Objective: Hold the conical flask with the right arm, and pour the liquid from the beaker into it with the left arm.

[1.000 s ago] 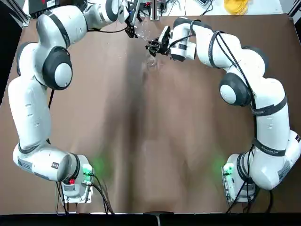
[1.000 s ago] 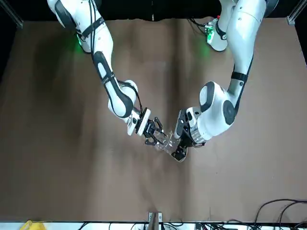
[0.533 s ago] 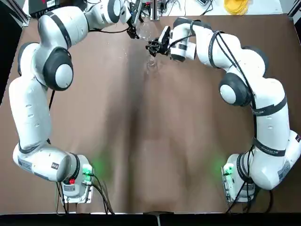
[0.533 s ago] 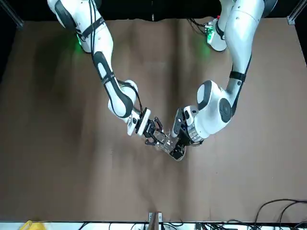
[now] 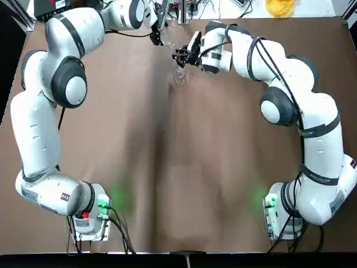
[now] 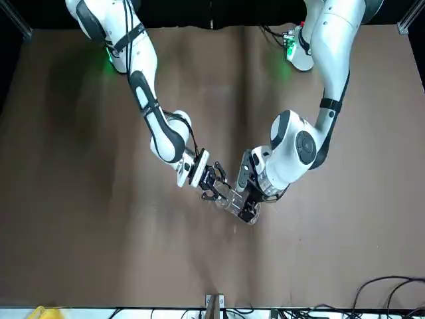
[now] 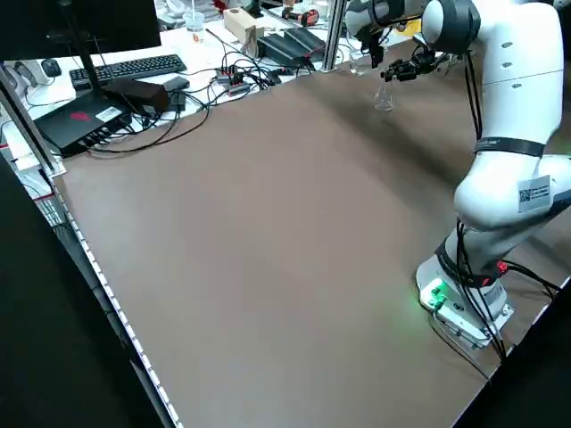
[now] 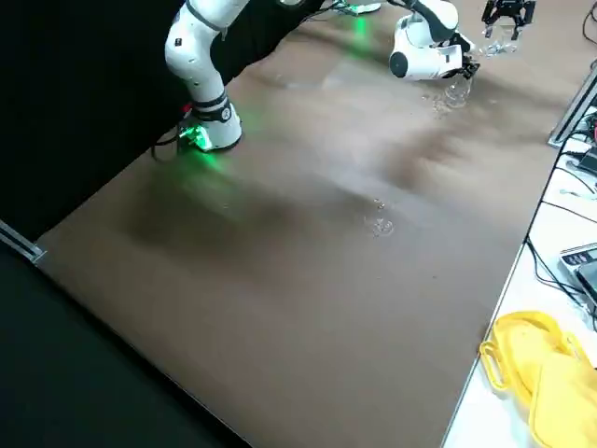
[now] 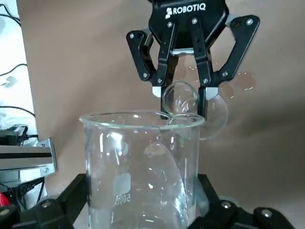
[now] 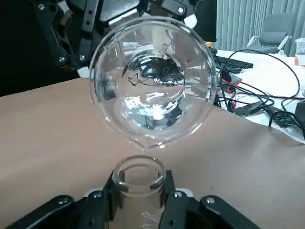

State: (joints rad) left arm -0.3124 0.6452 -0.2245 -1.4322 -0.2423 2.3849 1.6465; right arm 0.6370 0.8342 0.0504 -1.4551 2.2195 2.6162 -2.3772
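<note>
Glass beaker (image 10: 151,81) (tipped sideways) mouths over the upright conical flask (image 10: 140,183).

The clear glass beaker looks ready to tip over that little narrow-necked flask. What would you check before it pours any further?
1. Right gripper shut on the narrow-necked clear glass conical flask: ok.
2. Left gripper shut on the wide-mouthed clear glass beaker: ok.
3. Beaker tilted with its spout just above the flask mouth, seen in the right wrist view: ok.
4. Flask upright, held above the brown table: ok in the left side view.
5. Liquid left in the beaker: cannot tell.
6. Spills beside the flask: cannot tell.
</note>
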